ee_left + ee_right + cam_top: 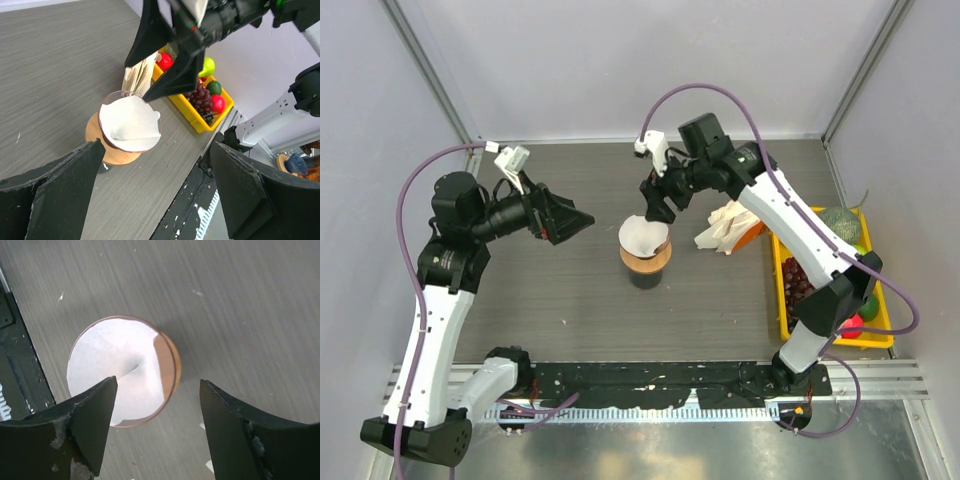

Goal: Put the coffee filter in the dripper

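I had R gripper (658, 207) open & empty just above coffee filter (641, 236) in dripper (646, 264), mid-frame; L gripper (578, 222) open, farther left.

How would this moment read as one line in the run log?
coffee filter: lying in dripper | right gripper: open above it, empty | left gripper: open, empty, apart from dripper
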Motion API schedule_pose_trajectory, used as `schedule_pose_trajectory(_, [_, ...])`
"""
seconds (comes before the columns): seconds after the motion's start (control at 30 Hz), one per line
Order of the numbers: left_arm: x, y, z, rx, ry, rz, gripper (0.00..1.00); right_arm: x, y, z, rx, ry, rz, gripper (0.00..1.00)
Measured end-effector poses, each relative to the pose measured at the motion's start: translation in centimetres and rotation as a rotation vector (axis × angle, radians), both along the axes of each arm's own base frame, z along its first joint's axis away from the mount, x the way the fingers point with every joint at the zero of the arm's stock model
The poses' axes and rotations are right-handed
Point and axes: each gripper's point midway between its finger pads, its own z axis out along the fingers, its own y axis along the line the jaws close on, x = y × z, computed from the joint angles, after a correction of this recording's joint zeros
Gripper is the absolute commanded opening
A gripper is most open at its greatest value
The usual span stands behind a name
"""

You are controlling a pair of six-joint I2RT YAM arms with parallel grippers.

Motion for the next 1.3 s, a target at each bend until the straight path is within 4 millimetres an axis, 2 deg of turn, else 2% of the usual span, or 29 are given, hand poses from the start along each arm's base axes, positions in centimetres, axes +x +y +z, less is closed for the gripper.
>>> schedule_pose_trajectory(0.1, [0.0, 0.0, 0.0, -0.007, 0.008, -0.007, 0.77, 0.6, -0.5, 2.2, 0.037, -0.052, -0.002, 0.55])
schedule_pose_trajectory(0.2, [0.2, -0.5, -0.3, -0.014, 0.027, -0.047, 0.61, -0.8, -0.4, 3.9, 0.079, -0.07, 0.041, 0.45])
schedule_pose_trajectory(0.37, [1.6, -0.9, -1.9, -0.012, 0.1, -0.056, 0.58, -2.8, 0.2, 4.1, 0.084, -0.082, 0.101, 0.43])
schedule_pose_trajectory(0.47, [2.1, -0.9, -2.4, -0.012, 0.127, -0.054, 0.58, -3.0, 1.2, 2.6, 0.038, -0.092, 0.133, 0.42])
schedule_pose_trajectory(0.63, [2.2, -0.7, -2.7, -0.001, 0.126, -0.048, 0.6, -2.6, 2.9, -1.6, -0.077, -0.087, 0.182, 0.43])
schedule_pose_trajectory(0.77, [2.5, -0.1, -3.0, 0.022, 0.126, -0.023, 0.61, -2.7, 2.9, -5.0, -0.167, -0.069, 0.202, 0.43])
schedule_pose_trajectory(0.87, [2.7, 0.3, -3.0, 0.031, 0.117, -0.008, 0.62, -2.8, 2.4, -6.6, -0.212, -0.063, 0.211, 0.43])
schedule_pose_trajectory(1.07, [2.8, 0.7, -3.2, 0.041, 0.117, 0.005, 0.62, -2.6, 1.7, -8.5, -0.262, -0.067, 0.217, 0.44])
schedule_pose_trajectory(1.3, [2.8, 0.8, -3.3, 0.046, 0.117, 0.006, 0.65, -2.0, 1.5, -9.4, -0.29, -0.086, 0.221, 0.46])
